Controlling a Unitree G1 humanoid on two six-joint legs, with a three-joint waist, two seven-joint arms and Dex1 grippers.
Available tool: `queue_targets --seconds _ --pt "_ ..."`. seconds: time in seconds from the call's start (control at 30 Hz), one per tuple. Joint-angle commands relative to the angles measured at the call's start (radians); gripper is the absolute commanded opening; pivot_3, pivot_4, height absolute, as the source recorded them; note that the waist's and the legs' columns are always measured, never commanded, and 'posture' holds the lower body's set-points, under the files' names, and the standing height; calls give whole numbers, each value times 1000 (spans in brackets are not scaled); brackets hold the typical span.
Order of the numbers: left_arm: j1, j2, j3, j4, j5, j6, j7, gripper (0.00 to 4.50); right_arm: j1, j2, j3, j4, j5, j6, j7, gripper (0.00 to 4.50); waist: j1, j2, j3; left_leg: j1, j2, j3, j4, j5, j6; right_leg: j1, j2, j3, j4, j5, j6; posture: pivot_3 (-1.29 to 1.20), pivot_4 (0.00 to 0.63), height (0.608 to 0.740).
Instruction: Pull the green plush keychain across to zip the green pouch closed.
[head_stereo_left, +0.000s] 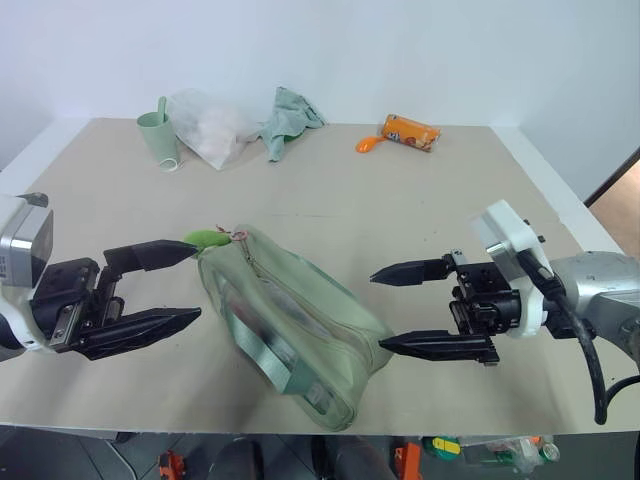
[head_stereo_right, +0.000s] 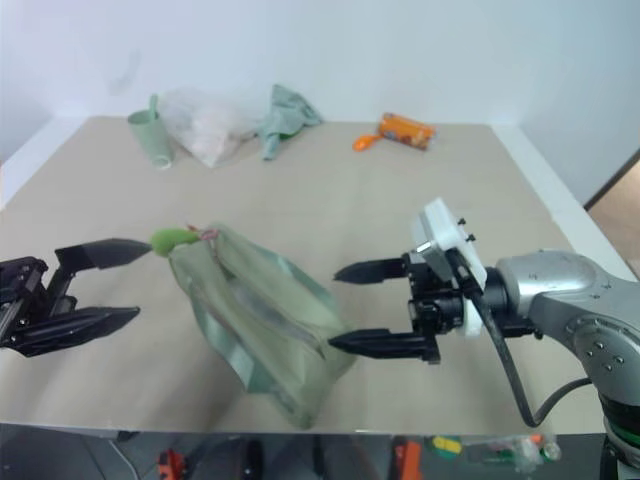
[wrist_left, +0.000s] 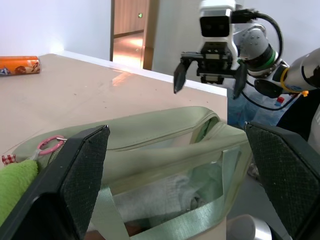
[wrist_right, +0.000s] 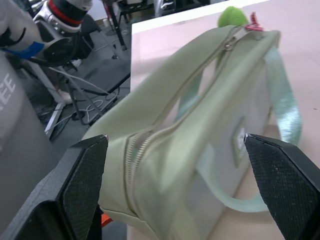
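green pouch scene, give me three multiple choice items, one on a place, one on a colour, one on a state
1. Where is the green plush keychain?
A. At the pouch end nearest the left end effector
B. Beside the cup
C. At the pouch end nearest the right end effector

2. What colour is the snack packet at the back of the table?
A. Blue
B. Orange
C. White

3. How do the two end effectors stand?
A. Both open, holding nothing
B. Both shut on the pouch
C. Left shut on the keychain, right open

Answers:
1. A: the keychain hangs at the end of the green pouch by the upper finger of the left end effector.
2. B: the packet is plainly orange.
3. A: the left and the right end effector each show spread fingers with nothing between them.
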Motion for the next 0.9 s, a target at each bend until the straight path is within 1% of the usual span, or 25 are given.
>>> queue_targets --seconds 0.03,0.1,0.23,0.43,0.57,0.73,0.77,0.8,0.87,0.9 --pt "-8 0 24 -32 -37 -3 22 4481 -5 6 -5 -34 34 -1 -13 4500 0 0 0 0 0 0 0 0 0 0 0 0 0 0 0 0 150 737" --pt "-3 2 27 -36 -42 -3 30 4481 -1 16 25 -40 8 -9 -14 4500 0 0 0 0 0 0 0 0 0 0 0 0 0 0 0 0 150 737" --pt "1 7 38 -48 -64 -2 42 4481 21 24 123 -31 -154 -67 -1 4500 0 0 0 0 0 0 0 0 0 0 0 0 0 0 0 0 150 737" --pt "9 15 45 -62 -72 -4 31 4481 21 81 192 37 -296 -136 -2 4500 0 0 0 0 0 0 1 0 -1 0 0 0 0 0 0 0 150 737" --pt "33 13 47 -68 -55 -3 21 4500 28 109 193 54 -320 -155 11 3399 0 0 0 0 0 0 1 1 -1 0 0 0 0 0 0 0 150 737" --pt "72 -1 46 -65 -29 -17 9 4500 44 106 174 56 -317 -162 46 1608 0 0 0 0 0 -1 1 1 -1 0 0 -1 1 0 0 0 150 737" --pt "75 -3 42 -64 -23 -21 7 4500 45 104 174 58 -319 -165 53 1174 0 0 0 0 0 -1 1 1 -1 0 0 -1 1 0 0 0 150 737" --pt "77 -4 40 -63 -19 -23 6 4500 46 101 172 59 -320 -167 61 924 0 0 0 0 0 -1 1 1 -1 0 0 -1 1 0 0 0 150 737" --pt "75 -5 35 -59 -12 -25 8 4500 45 94 172 62 -328 -172 76 230 0 0 0 1 0 -1 1 1 -1 1 0 -1 1 0 0 0 150 737" --pt "72 -5 32 -56 -10 -25 11 4500 43 92 173 65 -334 -175 83 32 0 0 0 1 0 -1 1 1 -1 1 0 -1 1 0 0 0 150 737"
